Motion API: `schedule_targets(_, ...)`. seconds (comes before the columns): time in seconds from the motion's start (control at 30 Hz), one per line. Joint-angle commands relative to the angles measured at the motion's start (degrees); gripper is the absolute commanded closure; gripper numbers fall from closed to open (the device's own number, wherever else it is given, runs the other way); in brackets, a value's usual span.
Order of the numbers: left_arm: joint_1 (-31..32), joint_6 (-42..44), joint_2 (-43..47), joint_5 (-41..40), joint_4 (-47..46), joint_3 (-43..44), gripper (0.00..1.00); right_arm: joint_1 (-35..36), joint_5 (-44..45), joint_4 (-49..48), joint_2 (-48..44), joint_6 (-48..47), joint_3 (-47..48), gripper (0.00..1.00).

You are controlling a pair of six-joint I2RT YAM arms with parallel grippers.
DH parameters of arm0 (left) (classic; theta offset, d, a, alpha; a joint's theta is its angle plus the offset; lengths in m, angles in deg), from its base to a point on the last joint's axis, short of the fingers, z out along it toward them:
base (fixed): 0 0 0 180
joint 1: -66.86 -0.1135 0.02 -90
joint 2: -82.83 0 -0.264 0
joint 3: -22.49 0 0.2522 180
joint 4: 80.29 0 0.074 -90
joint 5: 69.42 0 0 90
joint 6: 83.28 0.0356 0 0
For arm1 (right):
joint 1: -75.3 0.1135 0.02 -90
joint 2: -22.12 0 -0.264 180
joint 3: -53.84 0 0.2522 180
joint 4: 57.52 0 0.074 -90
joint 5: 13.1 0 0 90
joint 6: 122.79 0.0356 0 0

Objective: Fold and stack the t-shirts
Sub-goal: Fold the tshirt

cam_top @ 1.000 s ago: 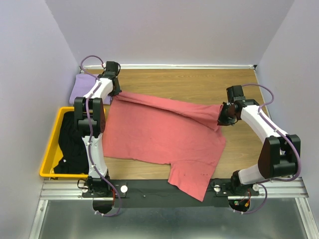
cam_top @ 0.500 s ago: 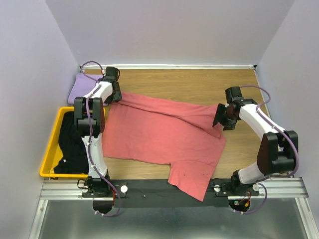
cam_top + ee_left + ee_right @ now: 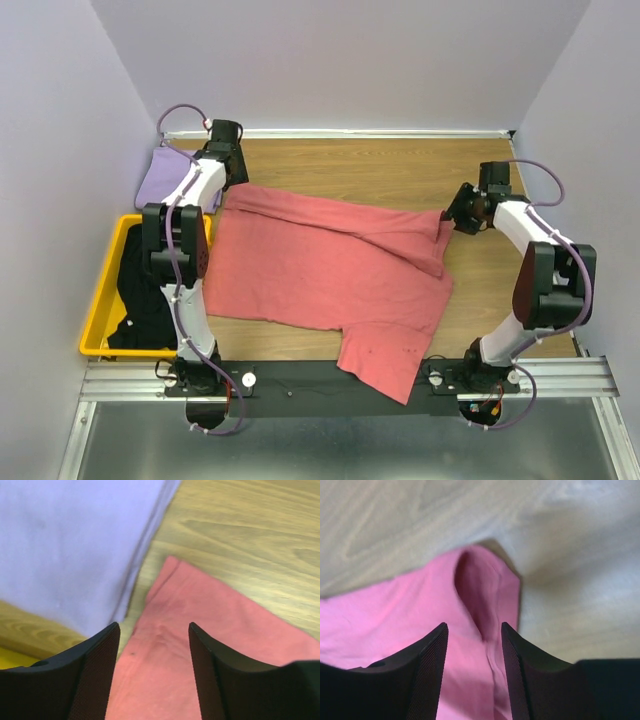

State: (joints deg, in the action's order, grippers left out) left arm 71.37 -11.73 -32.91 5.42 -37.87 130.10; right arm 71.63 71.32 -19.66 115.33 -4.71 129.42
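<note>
My left claw and right claw gape empty over the salmon-pink t-shirt. It lies on the bench.

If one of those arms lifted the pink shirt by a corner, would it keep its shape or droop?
Probably droop: the pink shirt lies limp, with soft folds along its far edge. It looks thin and light, so it likely lifts easily. Pushed, it would probably bunch on the wooden table rather than slide.

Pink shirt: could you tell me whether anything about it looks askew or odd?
Yes. The pink shirt lies crooked: its near flap spills past the table onto the black rail, and its far right edge is loosely folded over.
</note>
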Motion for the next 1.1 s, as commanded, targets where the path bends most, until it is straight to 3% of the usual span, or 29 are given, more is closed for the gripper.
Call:
schedule_targets(0.0,0.94,-0.61,-2.20,3.82,-3.43,0.29,0.40,-1.69,-5.49,-10.90,4.08,3.47,-0.39,0.47)
schedule_targets(0.43,0.94,-1.23,-11.34,5.31,-3.27,3.63,0.46,-2.93,-12.00,-19.70,14.01,8.58,0.67,0.55)
schedule_targets(0.6,0.94,-1.67,-13.19,6.54,-1.42,4.07,0.53,-5.30,-9.81,-20.05,16.39,9.01,1.46,0.81)
schedule_targets(0.63,0.94,-1.76,-13.71,6.72,-0.81,4.24,0.54,-6.61,-9.27,-20.05,16.91,9.10,1.81,0.91)
schedule_targets(0.7,0.94,-2.28,-14.24,7.33,-0.28,4.42,0.58,-8.72,-8.22,-20.14,18.58,8.75,3.55,0.99)
schedule_targets(0.8,0.94,-2.72,-14.60,9.44,-0.19,4.68,0.65,-9.96,-7.17,-19.97,21.91,6.74,6.72,0.99)
schedule_targets(1.07,1.11,-4.92,-16.27,14.01,-0.45,7.67,0.68,-10.75,-9.52,-19.18,32.20,-0.56,21.56,1.00)
